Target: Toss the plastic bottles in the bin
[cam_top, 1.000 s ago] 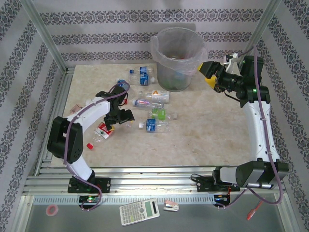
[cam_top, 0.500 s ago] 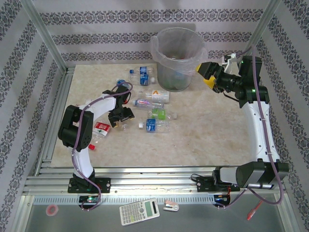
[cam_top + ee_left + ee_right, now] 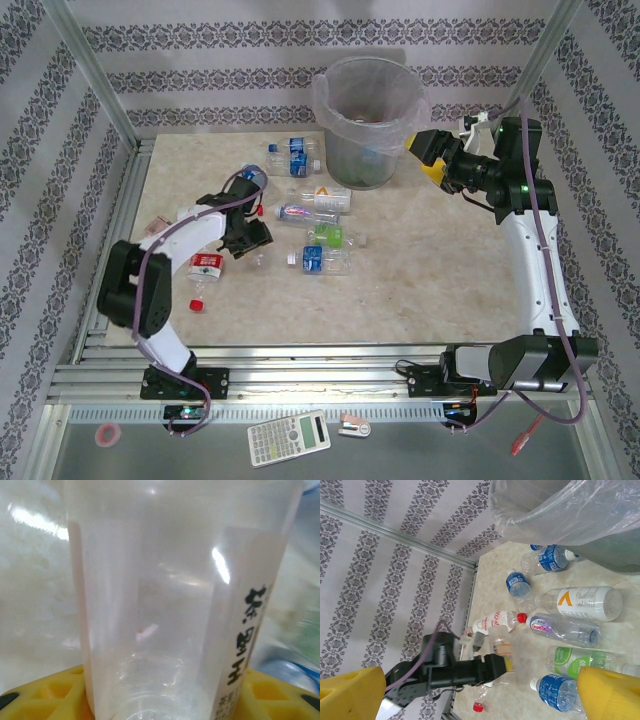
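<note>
Right gripper [image 3: 480,694]: jaws spread wide, yellow fingers [image 3: 612,695] at 5 and 7 o'clock.
Bin [image 3: 620,555]: 1 o'clock, mesh wall under a clear bag [image 3: 555,505].
Bottles [image 3: 585,602]: seven lying on the table [image 3: 495,575], centre to 4 o'clock; blue, white and green labels.
Red cap [image 3: 478,707]: 6 o'clock, near the lower edge.
Left arm [image 3: 445,672]: dark, 7 o'clock, just beside the red-capped bottle [image 3: 495,622].
Wall [image 3: 380,580]: patterned stripes, 9 to 11 o'clock.

Black characters, seemingly 茶裏王, down white label of clear bottle [image 3: 170,605]; orange chevron logo on white-labelled bottle [image 3: 581,603]
</note>
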